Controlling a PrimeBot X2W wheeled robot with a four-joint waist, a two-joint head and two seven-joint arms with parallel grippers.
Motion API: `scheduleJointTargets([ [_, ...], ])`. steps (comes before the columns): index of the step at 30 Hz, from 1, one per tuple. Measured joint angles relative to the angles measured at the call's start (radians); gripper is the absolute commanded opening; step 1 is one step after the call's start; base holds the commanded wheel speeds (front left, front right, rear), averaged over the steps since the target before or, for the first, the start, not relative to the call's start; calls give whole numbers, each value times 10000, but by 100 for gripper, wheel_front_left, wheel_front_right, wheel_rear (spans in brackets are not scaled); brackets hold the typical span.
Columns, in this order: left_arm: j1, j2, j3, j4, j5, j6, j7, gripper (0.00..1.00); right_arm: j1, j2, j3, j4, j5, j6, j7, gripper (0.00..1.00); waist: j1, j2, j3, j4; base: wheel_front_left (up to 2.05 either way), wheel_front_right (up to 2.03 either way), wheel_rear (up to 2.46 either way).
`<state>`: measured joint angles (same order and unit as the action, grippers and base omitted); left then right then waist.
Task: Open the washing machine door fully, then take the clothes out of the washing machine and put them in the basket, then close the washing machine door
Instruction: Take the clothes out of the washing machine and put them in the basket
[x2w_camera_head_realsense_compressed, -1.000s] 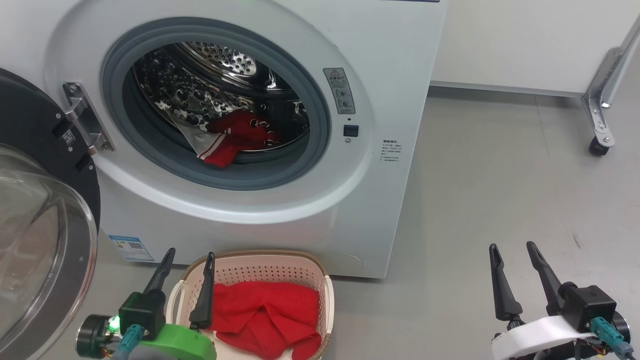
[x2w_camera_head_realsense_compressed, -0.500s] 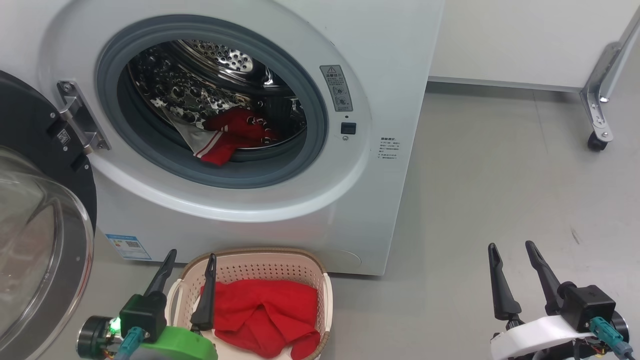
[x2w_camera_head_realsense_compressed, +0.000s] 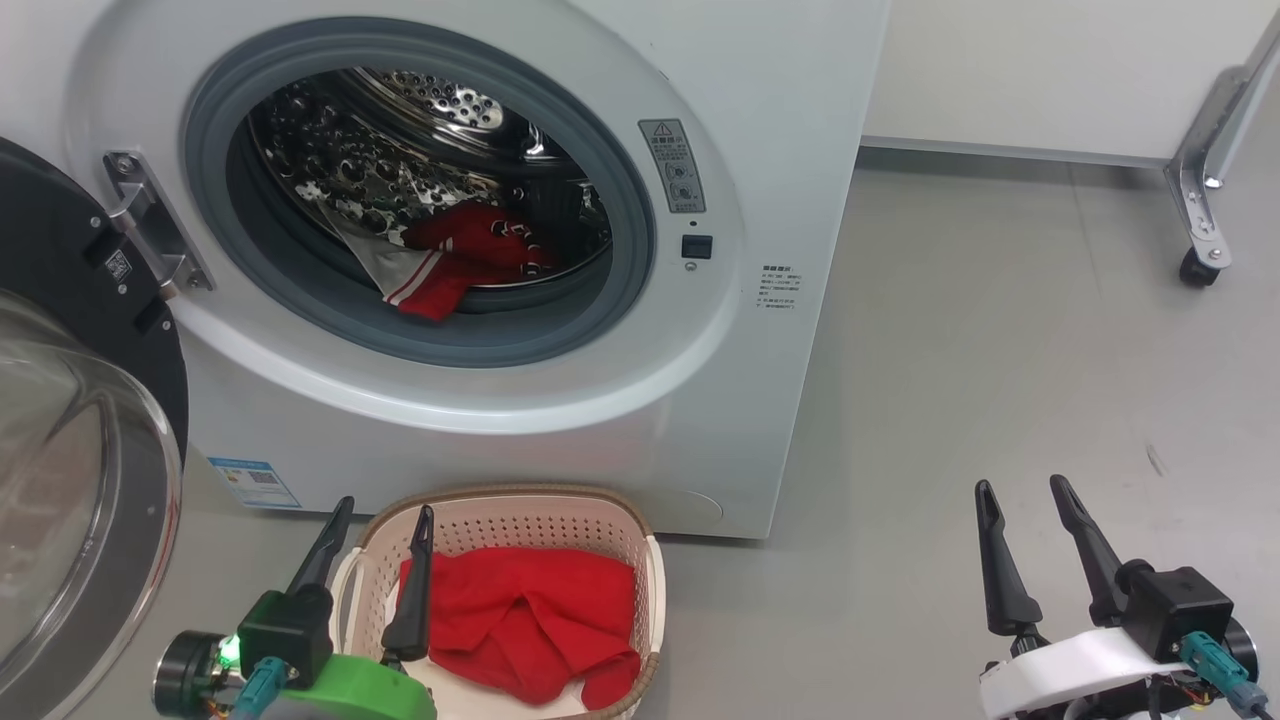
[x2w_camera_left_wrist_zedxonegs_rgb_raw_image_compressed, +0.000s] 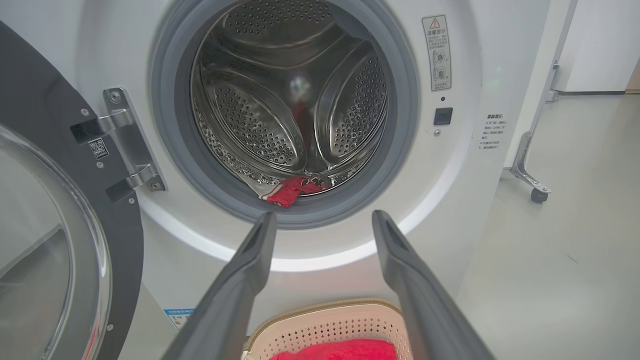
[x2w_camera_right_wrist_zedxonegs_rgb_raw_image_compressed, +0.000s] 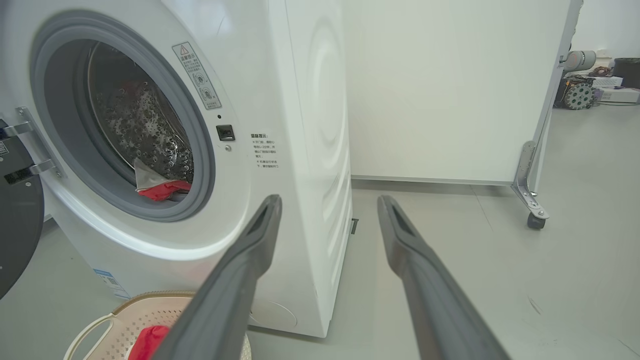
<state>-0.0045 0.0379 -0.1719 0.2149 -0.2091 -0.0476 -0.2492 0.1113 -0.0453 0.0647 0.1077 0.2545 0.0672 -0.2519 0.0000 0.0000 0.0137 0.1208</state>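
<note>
"Head view first: where do the clothes lie?"
"A plain red garment (x2w_camera_head_realsense_compressed: 520, 610) lies in the basket (x2w_camera_head_realsense_compressed: 520, 497), which stands on the floor (x2w_camera_head_realsense_compressed: 1000, 350) just in front of the washing machine (x2w_camera_head_realsense_compressed: 720, 380). A red-and-white jersey (x2w_camera_head_realsense_compressed: 440, 275) lies at the bottom front of the drum (x2w_camera_head_realsense_compressed: 400, 170), one end reaching the grey gasket (x2w_camera_head_realsense_compressed: 500, 342). The washing machine door (x2w_camera_head_realsense_compressed: 50, 240) stands swung out on the left."
"And the grippers?"
"The left gripper (x2w_camera_head_realsense_compressed: 386, 506) shows at the basket's left end, fingers spread wide with nothing between them. The right gripper (x2w_camera_head_realsense_compressed: 1022, 484) hangs over bare floor well off to the right, equally wide and empty."
"What does the left wrist view add?"
"It looks straight into the drum, so its perforated back wall is plain, with the jersey small at the lower lip. The steel hinge (x2w_camera_left_wrist_zedxonegs_rgb_raw_image_compressed: 125, 150) shows clearly, and the basket's far rim sits between the fingers."
"Right wrist view?"
"It sees the machine's plain right side, a white panel on a wheeled frame (x2w_camera_right_wrist_zedxonegs_rgb_raw_image_compressed: 530, 200) behind it, and some gear (x2w_camera_right_wrist_zedxonegs_rgb_raw_image_compressed: 595, 75) far off. The jersey peeks over the gasket. A corner of the basket with red cloth sits at lower left."
</note>
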Motion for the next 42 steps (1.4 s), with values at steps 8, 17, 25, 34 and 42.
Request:
scheduleJointTargets([
  [8,-1,0,-75,-63,0,90,0,100,-2,-121,65,-180,-31,4,0,100,0,0,518,-72,0,0,0],
  [17,-424,40,-79,205,219,339,263,100,-264,-224,215,-719,-94,38,0,100,0,0,1506,-268,0,0,0],
  [25,-2068,414,232,380,479,593,1041,100,-803,-313,395,-1057,-107,136,13,100,0,0,2556,-618,0,0,0],
  [34,-4051,817,600,995,479,704,2251,100,-1480,-320,491,-1197,-104,240,13,100,1,0,3712,-1227,0,0,0],
  [42,-5864,1430,821,1862,786,842,3488,100,-1830,-313,554,-1172,-10,284,13,100,3,0,4585,-1825,0,0,0],
])
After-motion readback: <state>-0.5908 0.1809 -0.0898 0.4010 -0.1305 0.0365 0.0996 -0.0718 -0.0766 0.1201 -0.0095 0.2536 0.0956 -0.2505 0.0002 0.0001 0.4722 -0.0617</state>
